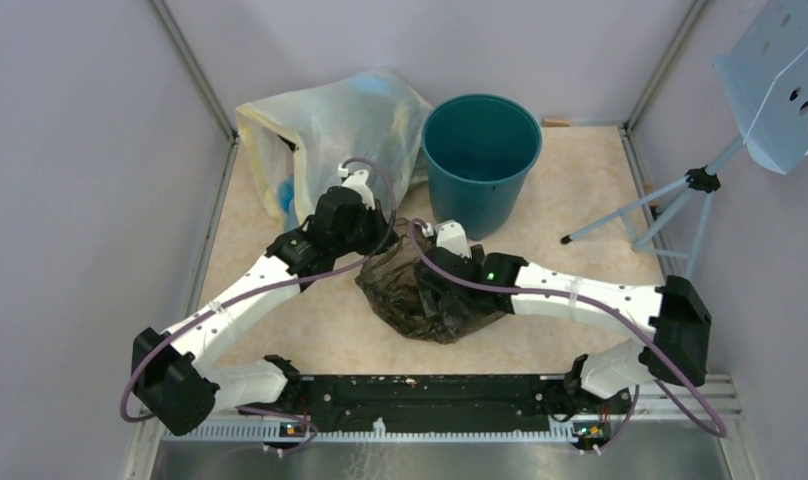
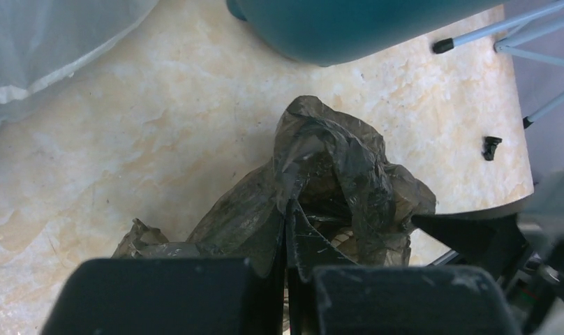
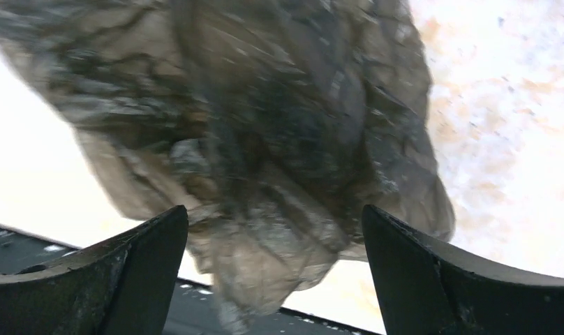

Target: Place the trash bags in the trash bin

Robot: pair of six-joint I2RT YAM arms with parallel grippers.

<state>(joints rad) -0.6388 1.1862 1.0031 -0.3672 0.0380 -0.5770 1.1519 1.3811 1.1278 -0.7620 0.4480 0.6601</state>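
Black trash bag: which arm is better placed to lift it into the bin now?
Probably left. The left gripper is shut on a fold of the trash bag, with the trash bin just beyond it. The right gripper is open, clamping nothing.

Beige marbled worktop. At the rear stands the teal trash bin, with a translucent bag just beside it. A crumpled black trash bag lies at centre. A stand foot rests at right.

Cropped, blurred, too small
Loses the trash bin past 12 o'clock; blurs the trash bag; leaves a black speck at 3 o'clock unreadable.
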